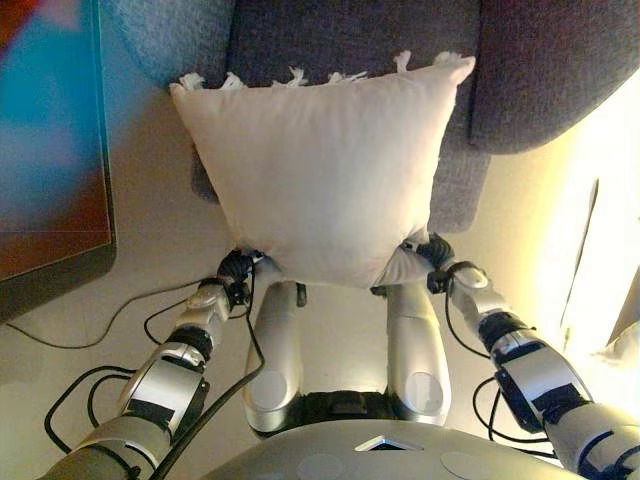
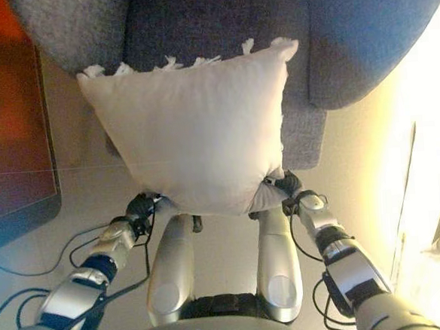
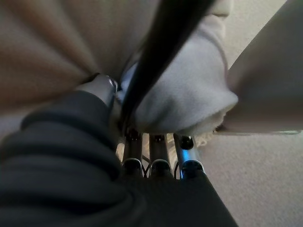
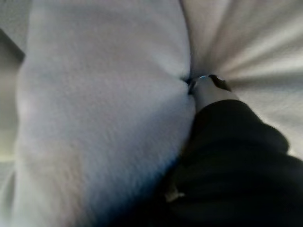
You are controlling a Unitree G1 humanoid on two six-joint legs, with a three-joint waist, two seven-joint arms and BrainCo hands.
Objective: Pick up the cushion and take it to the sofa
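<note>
A cream cushion [image 1: 325, 170] with tufted far corners hangs in front of me, held up by its two near corners. My left hand [image 1: 237, 270] pinches the near left corner, and in the left wrist view its fingers [image 3: 156, 156] and thumb fold the cream cloth [image 3: 184, 94] between them. My right hand [image 1: 432, 255] grips the near right corner; in the right wrist view its thumb [image 4: 208, 87] digs into the cushion [image 4: 104, 123]. The grey sofa [image 1: 350, 40] lies right behind the cushion, its seat partly hidden by it.
A dark-framed panel [image 1: 50, 150] stands on the floor at the left. The sofa's arm [image 1: 545, 70] bulges out at the upper right. A pale object [image 1: 620, 360] lies on the floor at the right edge.
</note>
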